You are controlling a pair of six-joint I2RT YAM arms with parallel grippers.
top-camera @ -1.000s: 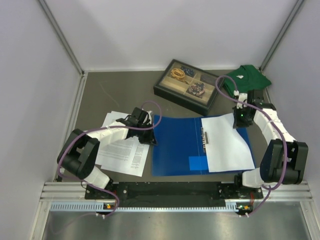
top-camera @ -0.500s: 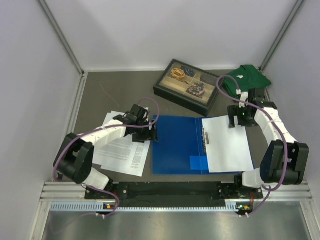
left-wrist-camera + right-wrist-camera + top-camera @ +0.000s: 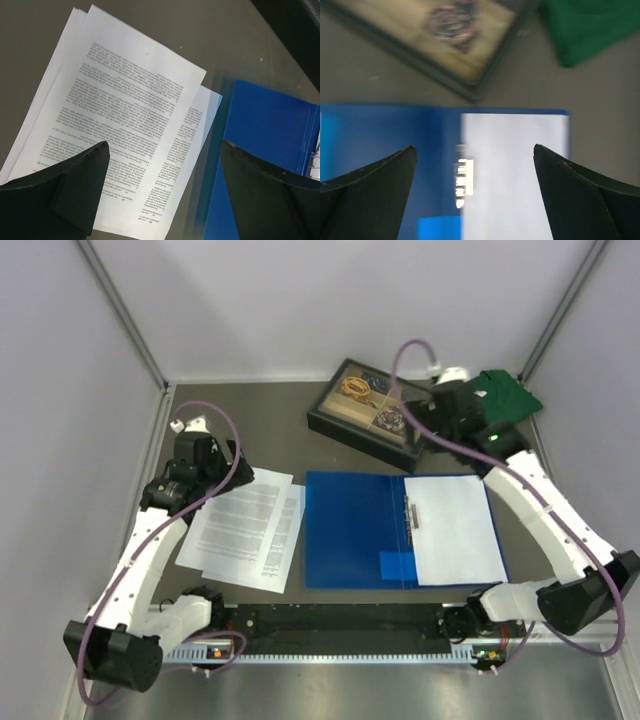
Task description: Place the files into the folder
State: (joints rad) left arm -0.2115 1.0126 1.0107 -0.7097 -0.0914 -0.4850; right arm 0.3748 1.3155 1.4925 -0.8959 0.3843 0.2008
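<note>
Top external: left gripper (image 3: 210, 462) and right gripper (image 3: 432, 422) have pulled back from the folder (image 3: 355, 530); one sheet (image 3: 455, 530) lies on its right half, files (image 3: 245, 530) left of it. Left wrist: jaws spread wide. Right wrist: likewise wide apart.

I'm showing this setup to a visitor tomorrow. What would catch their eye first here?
The open blue folder at the table's centre stands out most, with a white sheet lying on its right half. Just left of it lies a loose stack of printed files. At the back sit a black tray of small items and, to its right, a green shirt.
</note>
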